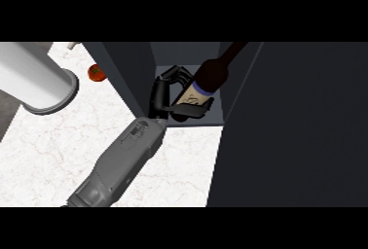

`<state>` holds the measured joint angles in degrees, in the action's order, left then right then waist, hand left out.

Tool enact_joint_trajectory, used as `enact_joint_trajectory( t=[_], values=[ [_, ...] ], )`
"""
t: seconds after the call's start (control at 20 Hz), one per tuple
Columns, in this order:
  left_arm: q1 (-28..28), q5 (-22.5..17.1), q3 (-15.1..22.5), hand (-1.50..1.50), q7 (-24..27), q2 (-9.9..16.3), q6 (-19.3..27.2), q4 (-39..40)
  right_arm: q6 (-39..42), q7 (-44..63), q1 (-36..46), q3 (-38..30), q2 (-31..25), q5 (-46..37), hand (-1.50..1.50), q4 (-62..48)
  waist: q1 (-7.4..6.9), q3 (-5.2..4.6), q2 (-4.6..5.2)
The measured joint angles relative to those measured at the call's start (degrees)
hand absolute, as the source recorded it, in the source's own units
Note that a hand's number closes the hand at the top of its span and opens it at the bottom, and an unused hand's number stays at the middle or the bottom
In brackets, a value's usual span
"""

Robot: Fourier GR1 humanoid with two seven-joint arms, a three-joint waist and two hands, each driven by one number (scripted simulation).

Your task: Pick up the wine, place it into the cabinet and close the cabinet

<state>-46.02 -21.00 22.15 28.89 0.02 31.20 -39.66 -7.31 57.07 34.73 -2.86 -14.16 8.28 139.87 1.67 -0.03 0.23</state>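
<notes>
1. The wine bottle is seen inside the open cabinet, tilted, with its neck pointing up and to the right and its pale label facing the view.
2. The bottle is held by a black hand – the fingers are curled round its left side and the thumb is wrapped beneath its lower end, so the hand is clamped on the bottle.
3. Which arm this is cannot be told from its place alone; its grey forearm comes in from the lower left, and it is taken here as the left hand. No other hand is shown.
4. The bottle's base is seen just above the cabinet's floor; whether it touches cannot be told.
5. A large dark cabinet door fills the right side of the view, standing open beside the bottle.
6. To the left, on the marbled counter, a white cylinder stands upright – and a small red tomato is seen near the cabinet's left wall.
</notes>
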Motion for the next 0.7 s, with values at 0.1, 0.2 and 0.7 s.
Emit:
enact_joint_trajectory(
  t=[0.1,0.2,0.7],
  values=[
    [-0.1,-0.7,0.7,1.50,1.5,0.0,0.6,1.8,0.2,-0.1,0.1,-0.4,-0.1,0.2,-1.50,-0.1,0.00,-0.01,-0.01],
    [-1.0,-1.4,0.4,1.50,3.3,0.0,0.8,4.5,0.5,-0.3,-0.1,-0.4,0.0,0.4,-1.50,-0.1,0.12,0.00,0.05],
    [-5.9,-7.9,-4.9,1.50,11.7,0.0,-3.1,14.9,0.5,-0.1,1.0,0.4,0.2,0.6,-1.50,-0.5,0.76,-0.03,0.29]
  ],
)
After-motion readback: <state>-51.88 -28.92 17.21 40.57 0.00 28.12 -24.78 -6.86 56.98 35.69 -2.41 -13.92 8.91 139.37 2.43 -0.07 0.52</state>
